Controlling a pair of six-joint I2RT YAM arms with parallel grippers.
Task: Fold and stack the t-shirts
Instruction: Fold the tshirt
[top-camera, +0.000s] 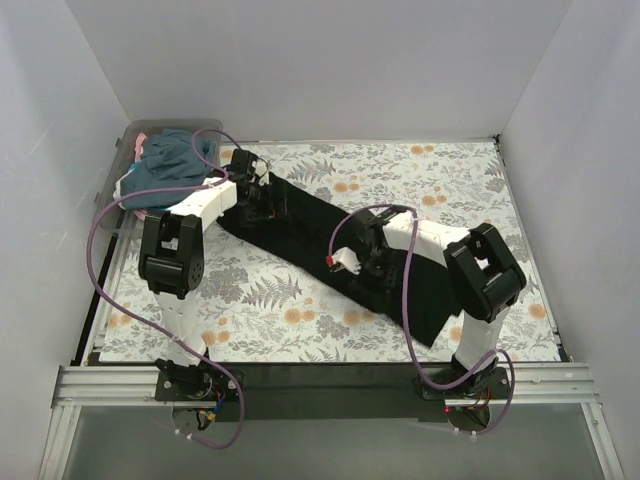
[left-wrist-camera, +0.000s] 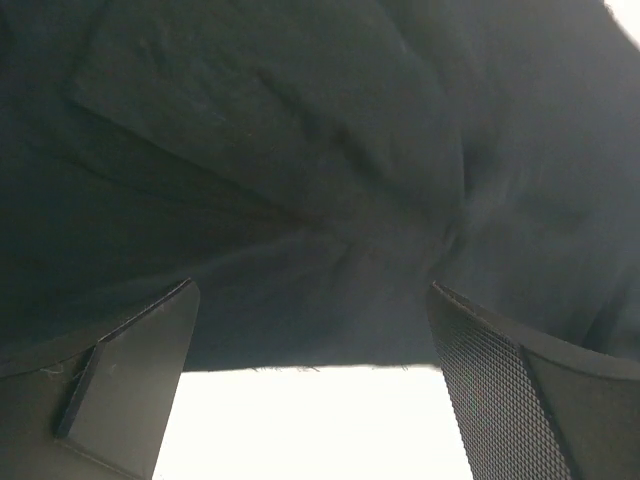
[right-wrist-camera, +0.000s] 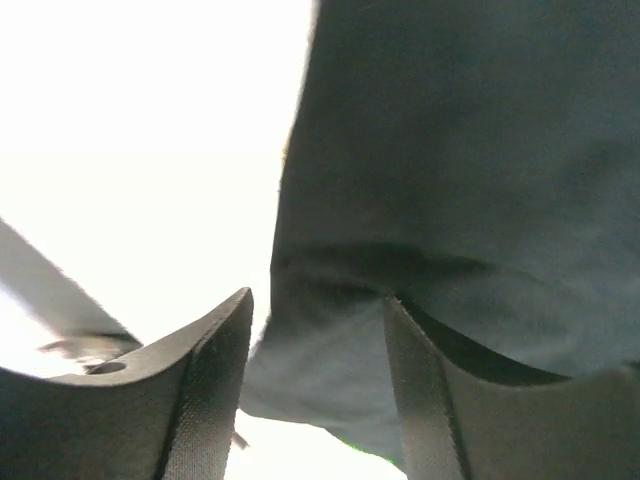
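Observation:
A black garment (top-camera: 303, 228) lies stretched out slantwise on the floral table covering, from the back left to the front right. My left gripper (top-camera: 257, 199) is at its back left end. In the left wrist view the gripper (left-wrist-camera: 312, 288) is open wide, with the edge of the black cloth (left-wrist-camera: 300, 150) lying between the fingertips. My right gripper (top-camera: 364, 267) is low over the garment's near edge, around its middle. In the right wrist view it (right-wrist-camera: 318, 298) is open, with a fold of the black cloth (right-wrist-camera: 450, 150) between the fingers (right-wrist-camera: 205, 390).
A clear plastic bin (top-camera: 124, 148) stands at the back left corner and holds a heap of slate-blue cloth (top-camera: 172, 163) with some pink at its edge. White walls close in the table on three sides. The floral table covering (top-camera: 440, 185) shows bare at the back right.

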